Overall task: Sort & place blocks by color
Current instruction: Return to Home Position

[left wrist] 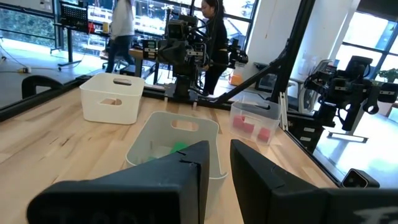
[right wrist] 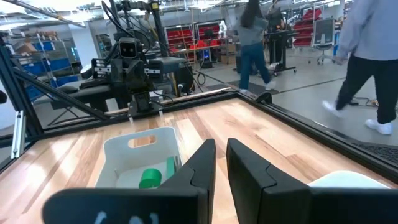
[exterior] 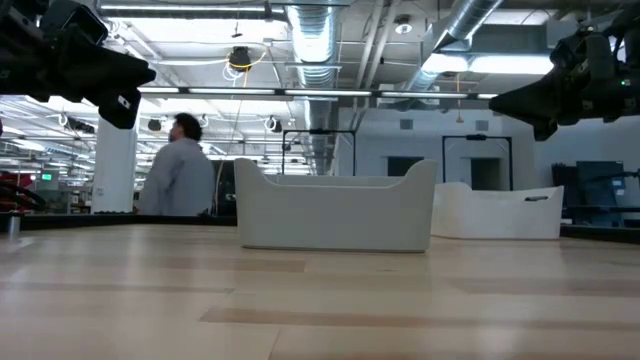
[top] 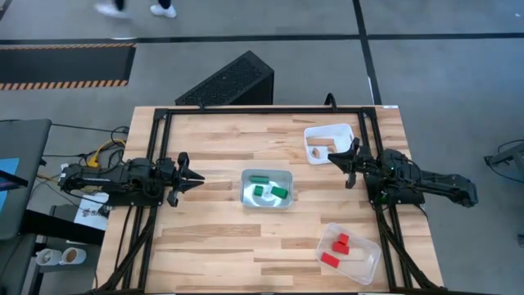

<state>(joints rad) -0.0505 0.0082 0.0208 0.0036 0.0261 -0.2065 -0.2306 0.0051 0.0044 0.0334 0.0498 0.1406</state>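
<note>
Green blocks [top: 264, 190] lie in the silvery middle tray [top: 285, 175], and they show too in the right wrist view [right wrist: 152, 176] and the left wrist view [left wrist: 179, 148]. Red blocks [top: 340, 244] lie in the clear tray [top: 370, 260] near the right front corner. Light wood blocks [top: 319, 149] lie in the white tray [top: 340, 129]. My left gripper [top: 201, 179] [left wrist: 219, 149] hovers left of the middle tray, shut and holding nothing. My right gripper [top: 331, 160] [right wrist: 221, 146] hovers right of it, beside the white tray, shut and holding nothing.
Bare wooden tabletop [top: 213, 238] lies in front of the middle tray and along the far side. A black frame [top: 246, 110] runs round the table's far edge. People walk in the room beyond. In the low view both grippers hang well above the table [exterior: 300, 300].
</note>
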